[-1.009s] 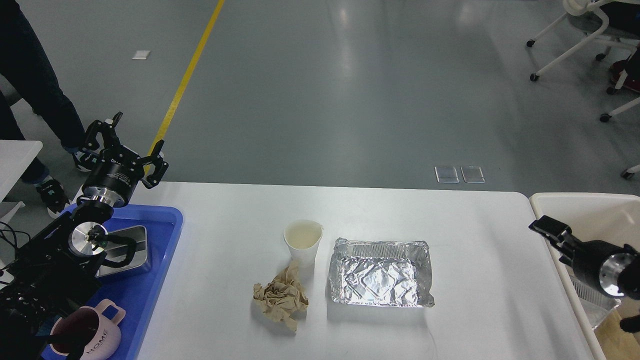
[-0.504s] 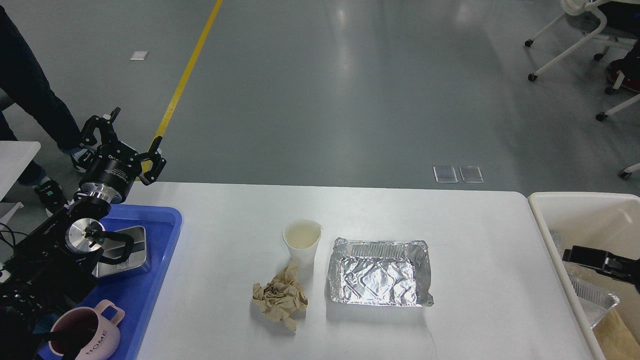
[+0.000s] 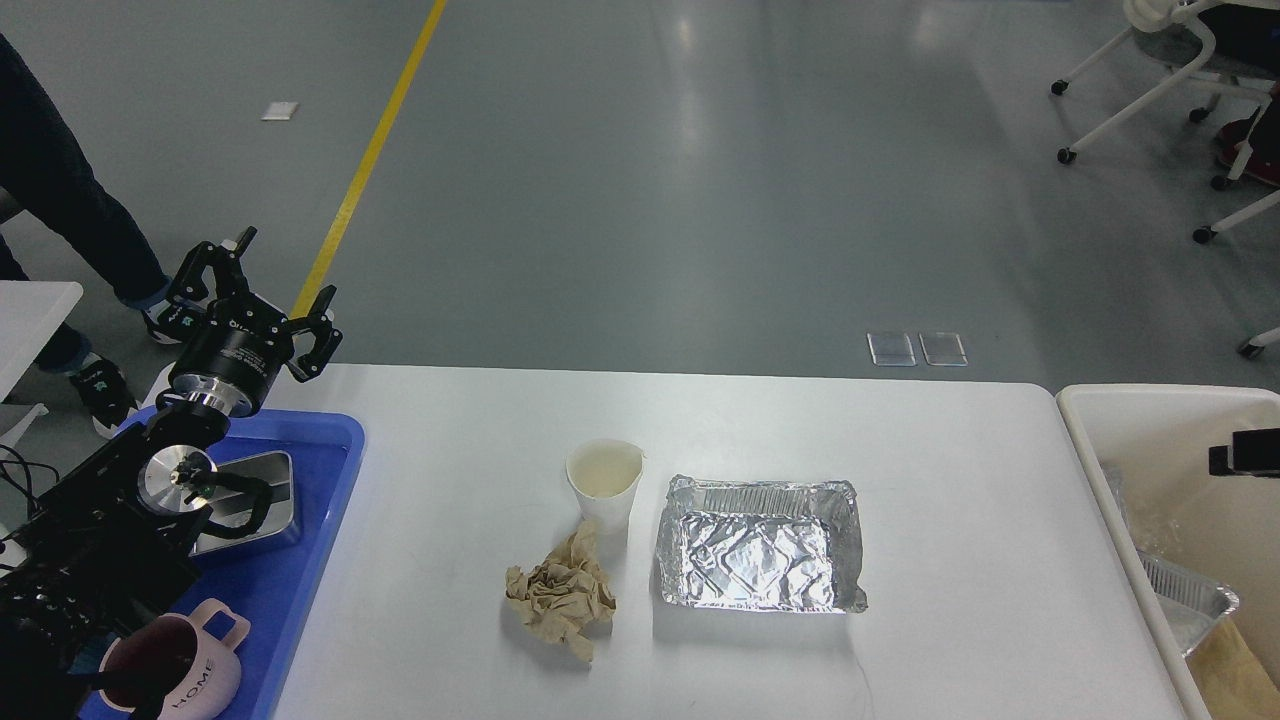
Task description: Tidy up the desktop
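The white desktop (image 3: 900, 480) carries a white paper cup (image 3: 604, 485), a crumpled brown paper wad (image 3: 560, 595) just in front of it, and an empty foil tray (image 3: 758, 545) to the cup's right. My left gripper (image 3: 285, 266) hangs open and empty above the desktop's far left corner, beyond the blue tray (image 3: 300, 570). Only a small black end of my right gripper (image 3: 1245, 455) shows at the right edge, over the cream bin (image 3: 1150, 410); its fingers cannot be made out.
The blue tray holds a metal box (image 3: 255, 495) and a pink mug (image 3: 180, 670). Another foil container (image 3: 1190, 600) lies in the cream bin. A person's legs (image 3: 70, 180) stand at the far left; office chairs (image 3: 1180, 70) stand at the far right.
My right arm has pulled back to the right and risen, from over the bin's left side to the view's edge above the bin. The left gripper shifted only slightly.
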### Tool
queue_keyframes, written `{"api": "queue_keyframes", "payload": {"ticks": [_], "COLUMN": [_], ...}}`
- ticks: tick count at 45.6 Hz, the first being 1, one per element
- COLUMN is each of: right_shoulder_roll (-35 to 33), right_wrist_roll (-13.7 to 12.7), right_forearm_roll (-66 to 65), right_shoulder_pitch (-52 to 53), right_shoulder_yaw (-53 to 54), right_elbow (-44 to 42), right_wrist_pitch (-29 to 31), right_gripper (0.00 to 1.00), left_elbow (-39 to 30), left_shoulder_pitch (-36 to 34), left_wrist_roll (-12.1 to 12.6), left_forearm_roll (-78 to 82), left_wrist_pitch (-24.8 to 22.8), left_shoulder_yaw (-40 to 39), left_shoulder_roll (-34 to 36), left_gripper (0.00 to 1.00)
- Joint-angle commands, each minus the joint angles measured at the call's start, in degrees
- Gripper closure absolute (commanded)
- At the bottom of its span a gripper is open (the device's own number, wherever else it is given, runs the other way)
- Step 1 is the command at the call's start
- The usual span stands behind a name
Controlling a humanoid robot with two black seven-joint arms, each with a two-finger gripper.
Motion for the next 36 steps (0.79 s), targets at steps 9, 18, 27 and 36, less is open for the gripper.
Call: {"api": "queue_keyframes", "payload": {"ticks": [9,18,27,36], "right_shoulder_roll": [4.72,7.27,12.80,23.43], "right_wrist_roll": [-0.06,-0.06,-0.06,0.11], "right_forearm_roll": [-0.01,-0.01,-0.62,-6.67], "right_shoulder_pitch": [0.15,0.59,0.50,0.50], "right_shoulder_yaw": [0.36,0.63,1.41,6.07], "right_elbow": [0.21,0.30,0.65,1.09], "right_wrist_pitch": [-0.02,-3.00,-4.06,-10.56], "right_gripper": [0.00,0.00,0.00,0.00], "left_elbow": [0.00,0.00,0.00,0.00], "left_shoulder_pitch": [0.13,0.13,0.22,0.22], "left_wrist_roll": [-0.02,-0.28,-0.37,-0.37], "left_forearm_roll": [0.00,-0.09,-0.09,-0.09], "left_wrist_pitch": [0.04,0.30,0.30,0.30], "left_shoulder_yaw": [0.11,0.02,0.02,0.11], "left_shoulder_roll": [-0.05,-0.40,-0.40,-0.23], "left_gripper": [0.03,0.03,0.03,0.03]}}
